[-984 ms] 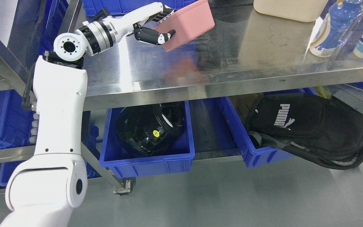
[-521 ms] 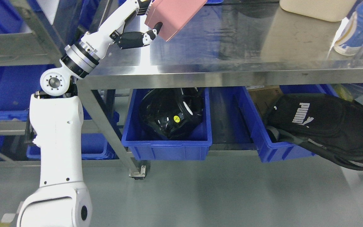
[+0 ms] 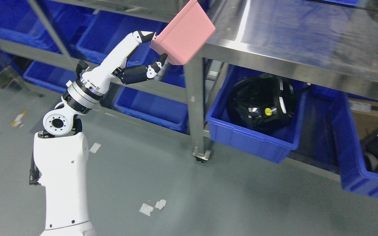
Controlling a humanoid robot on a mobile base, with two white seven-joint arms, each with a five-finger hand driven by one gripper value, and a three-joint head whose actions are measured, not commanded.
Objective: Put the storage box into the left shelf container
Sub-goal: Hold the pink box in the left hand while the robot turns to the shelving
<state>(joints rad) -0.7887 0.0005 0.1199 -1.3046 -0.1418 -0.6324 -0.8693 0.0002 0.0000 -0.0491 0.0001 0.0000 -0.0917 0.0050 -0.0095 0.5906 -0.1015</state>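
Note:
My left hand is shut on a pink storage box, thumb under its lower edge and fingers over the top. The box is tilted and held in the air at the left corner of the steel table, in front of the table leg. Behind and to the left stands a shelf with several blue containers on its levels. The white left arm rises from the bottom left. The right arm does not show.
A blue bin under the table holds a black helmet. Another blue bin at the right holds a black bag. Paper scraps lie on the grey floor. Lower shelf bins sit behind the arm.
The camera has swung left, bringing the left shelf into view. The hand has carried the pink box off the table top to its left corner.

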